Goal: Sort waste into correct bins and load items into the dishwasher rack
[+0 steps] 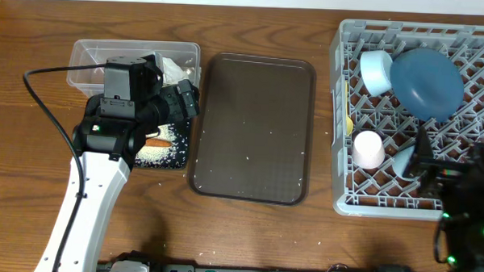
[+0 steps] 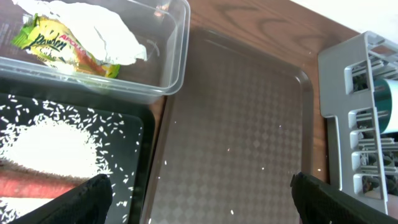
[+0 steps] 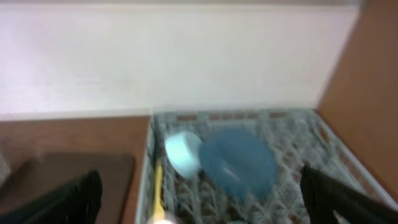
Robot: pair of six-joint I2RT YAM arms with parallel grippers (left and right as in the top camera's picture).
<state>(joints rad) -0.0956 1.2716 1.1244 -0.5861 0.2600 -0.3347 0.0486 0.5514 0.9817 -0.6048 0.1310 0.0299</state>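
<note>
Left gripper (image 2: 200, 198) hangs spread and empty over the black tray's (image 2: 146, 134) right edge, where rice (image 2: 46, 146) and a carrot stick (image 2: 31, 183) lie. Crumpled paper (image 2: 93, 31) and a snack wrapper lie in the clear tub (image 2: 177, 43). Right gripper (image 3: 202, 196), fingers apart and empty, hovers over the dishwasher rack's (image 1: 338, 91) front-right part; the rack holds the dark blue plate (image 1: 425, 82) and pink cup (image 1: 368, 148).

Soft, even light, faint shadows. The right wrist view is blurred throughout; the left wrist view is sharp, with glints on the clear tub (image 2: 176, 59) at eleven o'clock.
</note>
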